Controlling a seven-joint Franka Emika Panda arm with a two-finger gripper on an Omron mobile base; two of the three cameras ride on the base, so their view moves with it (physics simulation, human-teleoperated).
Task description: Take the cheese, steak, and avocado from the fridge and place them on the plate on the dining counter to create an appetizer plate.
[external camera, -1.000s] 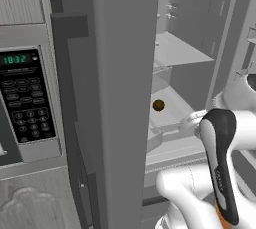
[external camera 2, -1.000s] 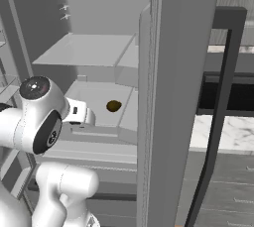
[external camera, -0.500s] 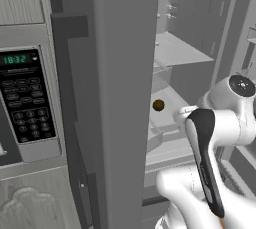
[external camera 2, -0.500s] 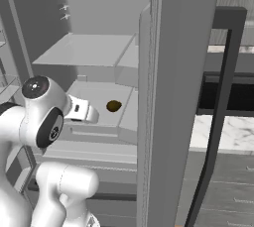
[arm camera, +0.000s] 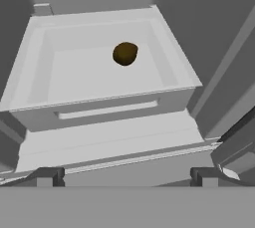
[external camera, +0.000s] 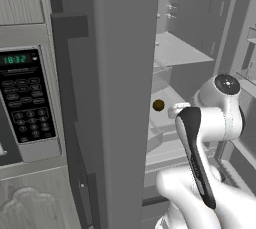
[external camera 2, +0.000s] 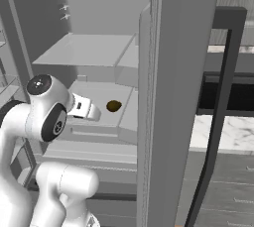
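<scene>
One avocado (arm camera: 125, 53) is on record: a dark brown-olive ball lying in a shallow pale grey tray (arm camera: 30, 72) inside the fridge (external camera: 120, 98). In the hand view it sits in the upper middle of the frame, toward the tray's far wall and a little right of centre, apart from every wall. In the left base view the avocado (external camera: 158, 105) shows at centre frame, just right of the open door's edge; in the right base view the avocado (external camera 2: 113, 106) lies left of centre on the same tray.

I count one item in that tray. I see no cheese or steak among the visible shelves.

My hand (arm camera: 124, 178) has its two fingertips (arm camera: 47, 176) at the bottom corners of the hand view, spread as wide as they go, with nothing between them. The hand is near the tray's front lip and well short of the avocado. In the right base view my hand (external camera 2: 85, 109) appears just left of the avocado, not touching it.

Fridge interior: one broad shelf (external camera 2: 84, 52) above the tray, upper left of the right base view.

One microwave (external camera: 25, 103) with green digits occupies the left of the left base view. One strip of marble worktop (external camera 2: 225, 134) shows at the right edge of the right base view, behind a dark door handle (external camera 2: 218, 117).
</scene>
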